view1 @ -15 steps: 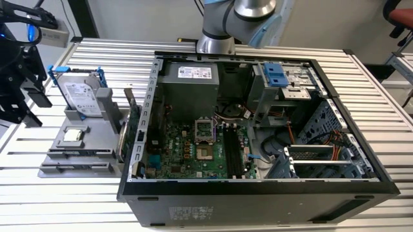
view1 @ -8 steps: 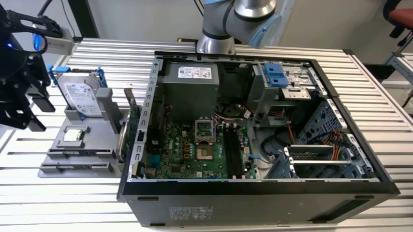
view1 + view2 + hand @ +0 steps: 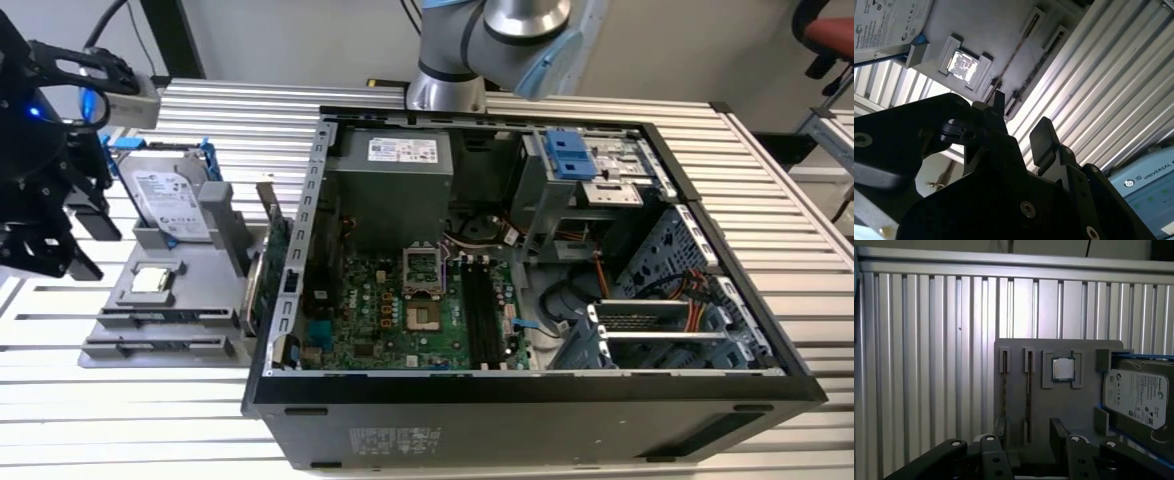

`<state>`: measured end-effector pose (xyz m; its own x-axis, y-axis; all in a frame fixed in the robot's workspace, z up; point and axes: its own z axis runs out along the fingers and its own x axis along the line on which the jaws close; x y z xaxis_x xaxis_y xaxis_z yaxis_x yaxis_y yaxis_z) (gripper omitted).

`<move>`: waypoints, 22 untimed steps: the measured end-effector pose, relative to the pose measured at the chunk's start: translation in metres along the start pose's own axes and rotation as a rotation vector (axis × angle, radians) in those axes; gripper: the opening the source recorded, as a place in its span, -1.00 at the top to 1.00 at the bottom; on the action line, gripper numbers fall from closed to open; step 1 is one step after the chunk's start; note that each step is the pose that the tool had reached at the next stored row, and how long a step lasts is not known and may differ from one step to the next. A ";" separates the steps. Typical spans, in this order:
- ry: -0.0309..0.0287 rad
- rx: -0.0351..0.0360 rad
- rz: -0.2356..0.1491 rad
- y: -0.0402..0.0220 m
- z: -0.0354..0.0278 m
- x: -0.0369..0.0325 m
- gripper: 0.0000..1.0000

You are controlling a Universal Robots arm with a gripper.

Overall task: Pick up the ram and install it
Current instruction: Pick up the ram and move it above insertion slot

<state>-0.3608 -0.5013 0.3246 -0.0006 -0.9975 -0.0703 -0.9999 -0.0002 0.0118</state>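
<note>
Two rams stand on edge in narrow slots of the grey holder (image 3: 1019, 352); one ram (image 3: 1028, 390) is in line with the gap between my fingers, and the other ram (image 3: 1005, 390) sits beside it. In the second wrist view the same sticks (image 3: 1016, 50) run as thin dark lines past the fingertips (image 3: 1043, 137). My gripper (image 3: 1029, 429) hovers above the holder's slotted end, open, holding nothing. In the exterior view the gripper (image 3: 80, 238) hangs over the exterior view's left edge, beside the holder (image 3: 200, 270).
The holder also carries a processor chip (image 3: 1063, 368) and a silver hard drive (image 3: 1136, 397) in a blue frame. A green expansion card (image 3: 274, 265) stands between the holder and the open computer case (image 3: 534, 385), whose motherboard has black memory slots (image 3: 481, 310). All of it rests on a ribbed metal table (image 3: 160, 420).
</note>
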 end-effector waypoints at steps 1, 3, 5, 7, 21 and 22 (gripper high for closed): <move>0.0000 0.0000 0.000 -0.0002 0.0014 0.0004 -1.00; 0.0000 0.0000 0.000 -0.0006 0.0045 0.0010 -1.00; 0.0000 0.0000 0.000 -0.0011 0.0079 0.0014 -1.00; 0.0000 0.0000 0.000 -0.0015 0.0113 0.0018 -1.00; 0.0009 -0.0002 0.000 -0.0050 0.0397 0.0082 -1.00; 0.0008 -0.0001 0.000 -0.0051 0.0413 0.0091 -1.00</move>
<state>-0.3562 -0.5075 0.2828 -0.0006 -0.9976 -0.0695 -0.9999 -0.0002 0.0118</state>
